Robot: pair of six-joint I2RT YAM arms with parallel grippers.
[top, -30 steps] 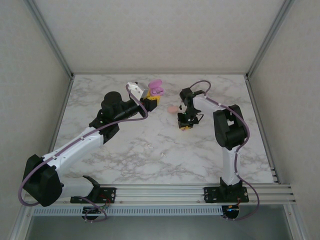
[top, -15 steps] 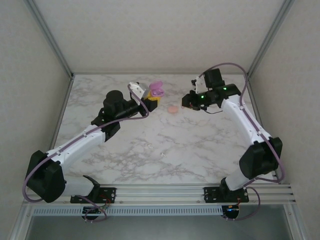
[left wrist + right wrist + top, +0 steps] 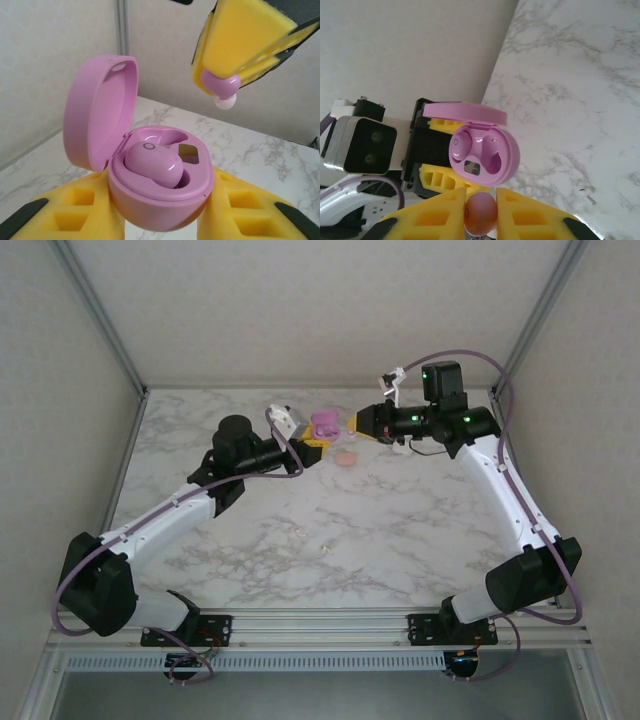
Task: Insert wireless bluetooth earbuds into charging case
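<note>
The left tool [image 3: 312,444] clamps the open purple charging case [image 3: 160,205] to present its empty socket, with one earbud [image 3: 152,162] already seated. The right tool [image 3: 358,425] pinches the second earbud [image 3: 480,214] at the case's 1 o'clock in the left wrist view.

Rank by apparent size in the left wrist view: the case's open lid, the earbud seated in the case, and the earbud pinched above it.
1. Lid.
2. Seated earbud.
3. Pinched earbud, though the pads hide part and it may be farther off, so 2 versus 3 is unsure.
</note>
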